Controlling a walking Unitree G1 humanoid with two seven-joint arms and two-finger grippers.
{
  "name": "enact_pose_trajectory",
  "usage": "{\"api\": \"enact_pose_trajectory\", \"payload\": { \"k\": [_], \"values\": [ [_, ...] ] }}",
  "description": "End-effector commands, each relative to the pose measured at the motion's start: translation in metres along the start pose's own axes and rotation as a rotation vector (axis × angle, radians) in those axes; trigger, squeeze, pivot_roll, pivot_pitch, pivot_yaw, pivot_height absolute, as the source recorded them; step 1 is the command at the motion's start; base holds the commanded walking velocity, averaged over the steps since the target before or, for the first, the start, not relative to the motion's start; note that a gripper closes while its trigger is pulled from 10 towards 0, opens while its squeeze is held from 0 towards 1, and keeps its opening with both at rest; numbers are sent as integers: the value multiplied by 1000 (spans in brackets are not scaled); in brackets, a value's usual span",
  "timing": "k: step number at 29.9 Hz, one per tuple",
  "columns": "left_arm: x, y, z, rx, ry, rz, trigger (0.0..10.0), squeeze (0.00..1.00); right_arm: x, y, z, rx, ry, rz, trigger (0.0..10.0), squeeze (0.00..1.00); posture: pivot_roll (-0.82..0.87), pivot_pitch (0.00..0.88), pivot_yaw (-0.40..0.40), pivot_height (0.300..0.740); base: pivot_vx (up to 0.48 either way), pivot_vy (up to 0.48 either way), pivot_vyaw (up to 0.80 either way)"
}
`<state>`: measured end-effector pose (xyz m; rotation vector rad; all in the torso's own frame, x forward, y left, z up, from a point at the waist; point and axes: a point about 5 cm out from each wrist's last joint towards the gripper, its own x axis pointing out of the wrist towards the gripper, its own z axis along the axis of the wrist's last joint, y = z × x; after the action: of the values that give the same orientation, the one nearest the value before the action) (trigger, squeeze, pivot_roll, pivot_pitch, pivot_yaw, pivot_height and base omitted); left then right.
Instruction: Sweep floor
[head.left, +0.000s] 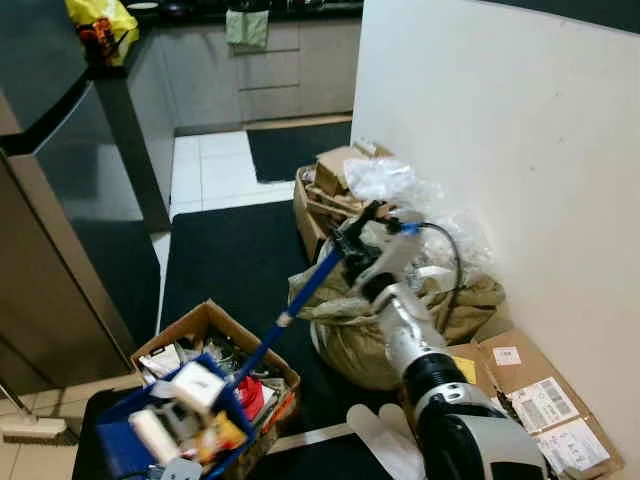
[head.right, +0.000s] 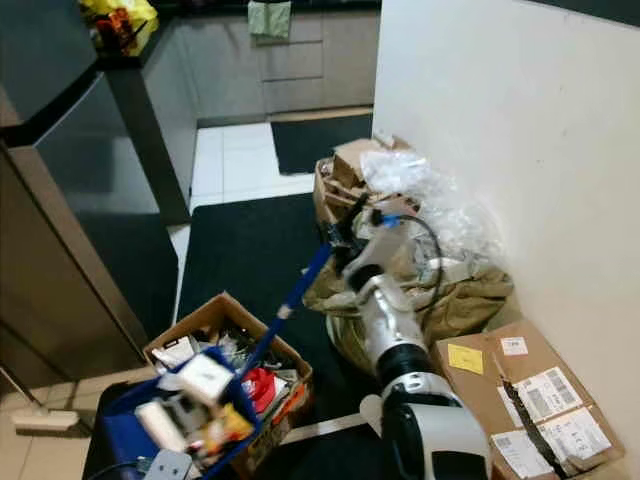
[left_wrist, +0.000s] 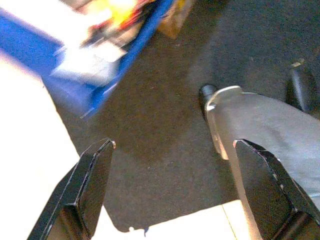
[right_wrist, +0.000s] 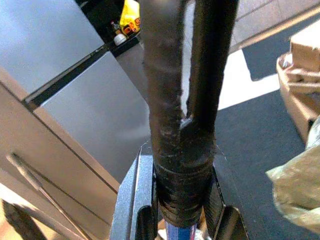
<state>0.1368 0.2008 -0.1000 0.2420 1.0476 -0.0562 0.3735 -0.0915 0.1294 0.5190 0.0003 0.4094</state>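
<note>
Fingers of our right gripper (head.left: 362, 228) clamp the dustpan's blue handle (head.left: 300, 296) at its top; the shaft slopes down and leftward to the full dustpan (head.left: 165, 425). Our left gripper (left_wrist: 170, 190) hangs open over the mat (head.left: 235, 255), nearer the pan. Farther left, beyond it, lies the broom (head.left: 35, 428).

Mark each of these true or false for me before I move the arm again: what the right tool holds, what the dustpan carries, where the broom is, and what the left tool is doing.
1. The right tool is shut on the blue dustpan handle. True.
2. The blue dustpan is empty. False: it holds a pile of litter.
3. A broom lies on the floor by the fridge. True.
4. The left tool grips the broom. False: its fingers are open over the dark mat, holding nothing.
5. The brown bag sits in the open cardboard box. False: it sits by the wall.
</note>
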Motion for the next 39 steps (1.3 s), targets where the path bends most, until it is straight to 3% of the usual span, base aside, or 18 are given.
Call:
{"api": "enact_pose_trajectory", "payload": {
  "k": [1, 17, 30, 39],
  "values": [
    [1, -2, 3, 5, -6, -7, 10000, 0, 0, -7, 11, 34, -49, -38, 10000, 0, -14, 0, -1, 740, 326, 0, 0],
    [1, -5, 3, 5, -8, -14, 10000, 0, 5, -2, 20, 51, -73, -43, 10000, 0, -13, 0, -6, 740, 333, 0, 0],
    [1, -6, 2, 11, -7, -15, 10000, 0, 8, -7, 34, -66, -111, -162, 10000, 0, -14, 0, -10, 740, 337, 0, 0],
    [1, -4, 2, 20, -6, 6, 10000, 0, 10, 3, 31, -226, -125, -247, 10000, 0, -16, 0, -10, 740, 37, 0, 0]
  ]
}}
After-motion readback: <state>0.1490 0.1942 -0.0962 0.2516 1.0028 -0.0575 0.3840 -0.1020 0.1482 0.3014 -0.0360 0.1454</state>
